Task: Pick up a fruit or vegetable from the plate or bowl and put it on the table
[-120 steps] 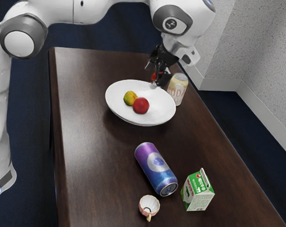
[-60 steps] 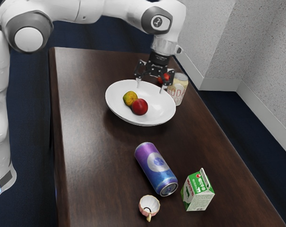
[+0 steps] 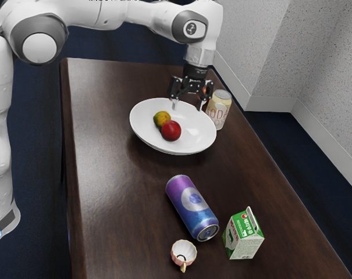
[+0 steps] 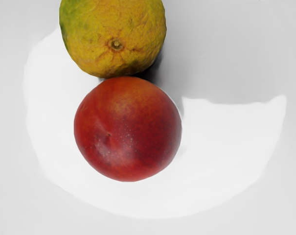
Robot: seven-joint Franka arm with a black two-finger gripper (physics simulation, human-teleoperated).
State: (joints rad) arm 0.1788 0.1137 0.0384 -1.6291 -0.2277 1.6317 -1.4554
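Red fruit [image 4: 127, 129], round and smooth, orange-tinged, finely speckled; the gripper [image 3: 187, 106] stands wide.

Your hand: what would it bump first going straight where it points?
Probably the white bowl, beside the red fruit; depth is unclear, so my hand might bump that fruit first.

Open room in the white dish [image 3: 196, 136] lies toward the exterior view's right of the red fruit [image 3: 171, 131]; the yellow-green fruit [image 3: 162, 119] touches it, blocking one side. A soda can [image 3: 219, 109] stands just beside the rim. Open bench [image 3: 112, 192] stretches along the exterior view's left.
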